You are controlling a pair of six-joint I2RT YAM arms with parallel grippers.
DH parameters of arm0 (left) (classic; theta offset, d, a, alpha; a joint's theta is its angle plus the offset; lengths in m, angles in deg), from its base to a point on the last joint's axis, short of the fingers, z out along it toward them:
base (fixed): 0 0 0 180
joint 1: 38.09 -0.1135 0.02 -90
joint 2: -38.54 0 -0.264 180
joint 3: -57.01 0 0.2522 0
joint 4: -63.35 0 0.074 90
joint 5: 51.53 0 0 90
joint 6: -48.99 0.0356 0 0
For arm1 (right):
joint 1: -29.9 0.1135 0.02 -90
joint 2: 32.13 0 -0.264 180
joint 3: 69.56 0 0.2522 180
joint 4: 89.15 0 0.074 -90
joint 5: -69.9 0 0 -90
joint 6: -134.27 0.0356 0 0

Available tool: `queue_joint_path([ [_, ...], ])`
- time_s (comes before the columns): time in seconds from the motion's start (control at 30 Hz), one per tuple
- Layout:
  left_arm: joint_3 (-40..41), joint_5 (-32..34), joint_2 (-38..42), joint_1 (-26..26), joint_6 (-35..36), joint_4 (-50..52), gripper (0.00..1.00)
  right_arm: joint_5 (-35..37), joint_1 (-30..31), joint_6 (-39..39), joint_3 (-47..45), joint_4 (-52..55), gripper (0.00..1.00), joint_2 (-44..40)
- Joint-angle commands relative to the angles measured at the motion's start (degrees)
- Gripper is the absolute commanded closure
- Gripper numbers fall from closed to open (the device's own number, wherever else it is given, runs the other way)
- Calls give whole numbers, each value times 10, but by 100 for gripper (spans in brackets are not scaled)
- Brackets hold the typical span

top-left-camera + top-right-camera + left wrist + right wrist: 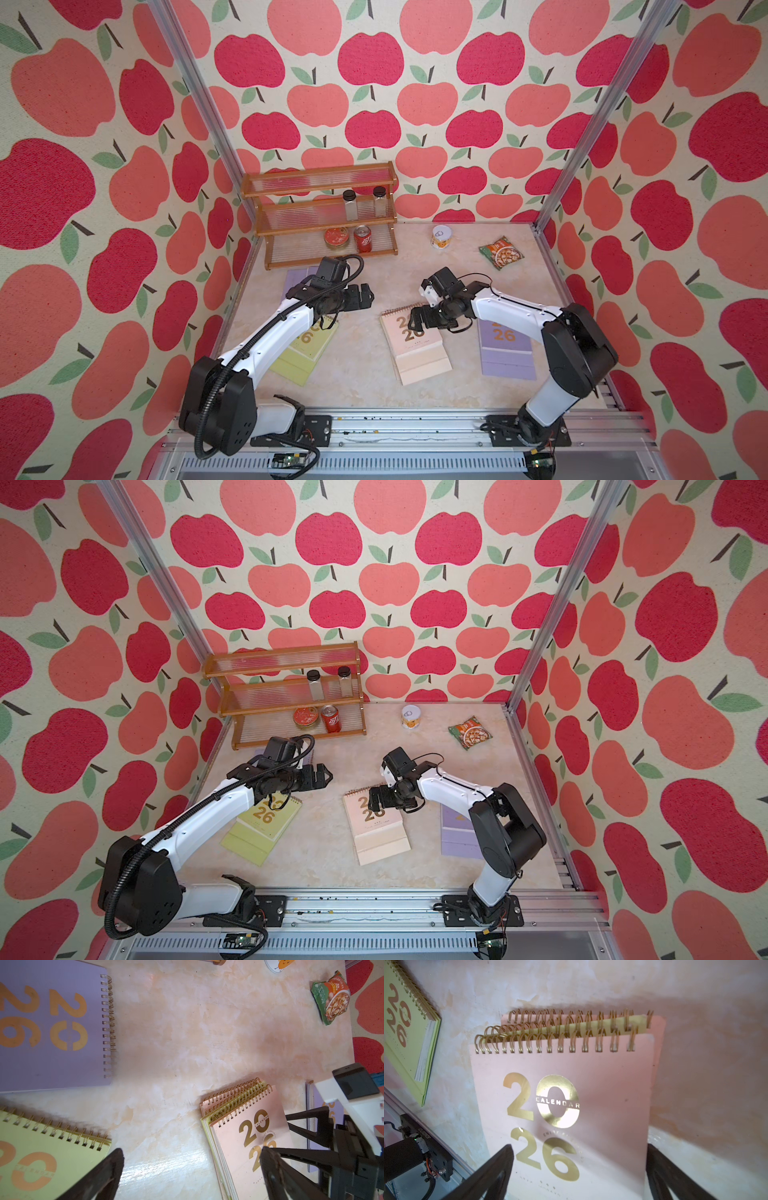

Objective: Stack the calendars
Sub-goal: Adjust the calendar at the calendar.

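**Both my grippers spread wide; three calendars piled mid-tabletop**

Along the left edge of the tabletop [361, 374], in front of the wooden rack [303, 214] in the far left corner, a lilac calendar [296, 279] lies flat, partly under my left arm. Nearer the front edge lies a yellow-green calendar [307, 353], skewed and also half under that arm. My left gripper [365, 296] hangs above bare tabletop between these two and the middle, jaws fully apart and gripping nothing.

Mid-tabletop, towards the front edge, sits the stack [419, 353]. A pale pink calendar [562, 1105] is on top, with a second yellow-green one [602, 1025] under it and another pink one [658, 1028] at the bottom, their spirals staggered. My right gripper [417, 319] is over the top cover, jaws wide apart with nothing clamped. I cannot tell whether it touches the cover.

Just beyond, near the right edge, the other lilac calendar [507, 353] lies flat under my right arm. A green snack packet [500, 252] lies towards the far right corner.
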Motion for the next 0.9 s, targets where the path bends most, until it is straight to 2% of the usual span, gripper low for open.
queue_joint_path([
  [0.0,1,-7,1,-6,17,-3,1,10,6,11,-23,28,1,-15],
  [0.33,-13,-18,-16,-17,28,-8,1,-20,33,49,-108,8,1,-74],
  [0.87,-15,-24,-18,-20,32,-12,1,-34,57,82,-77,-20,1,-51],
])
